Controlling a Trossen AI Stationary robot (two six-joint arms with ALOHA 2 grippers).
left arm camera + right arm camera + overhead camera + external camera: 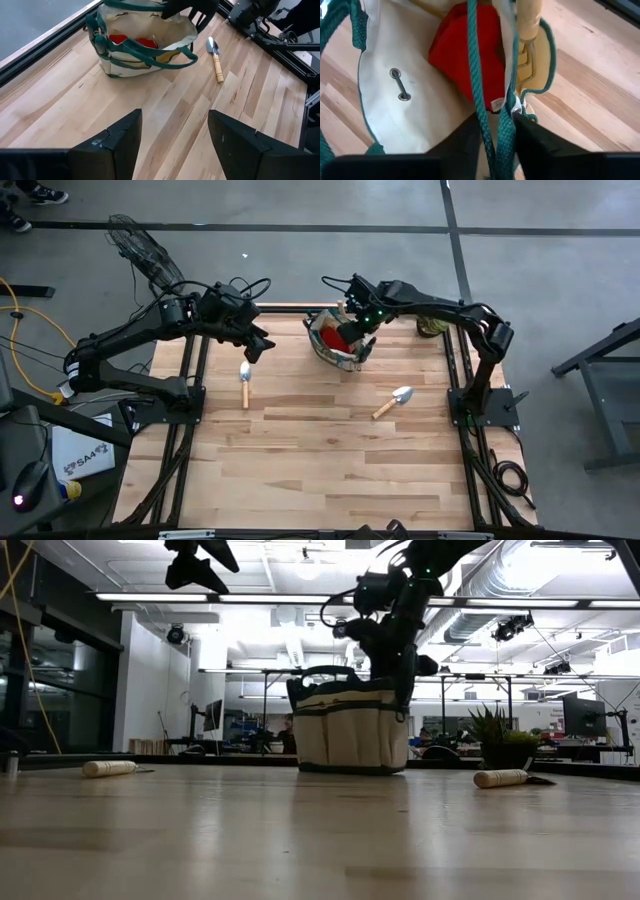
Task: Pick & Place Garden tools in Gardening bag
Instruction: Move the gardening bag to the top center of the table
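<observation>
Matt beige canvas bag [150, 47] with green rope handles, red cloth [470, 50] inside, on smooth wood table [330, 460].

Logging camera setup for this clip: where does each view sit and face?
High: overhead, straight down; both arms, bag.
Low: table height, level toward the room; arms from above.
Left wrist: on left arm, past its open fingers toward the bag.
Right wrist: over the bag's mouth, red cloth inside.
Shared: high and left wrist show trowel.

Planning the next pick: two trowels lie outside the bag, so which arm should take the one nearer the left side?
Left. Its open left gripper hovers beside that trowel; the right gripper is over the bag.
</observation>
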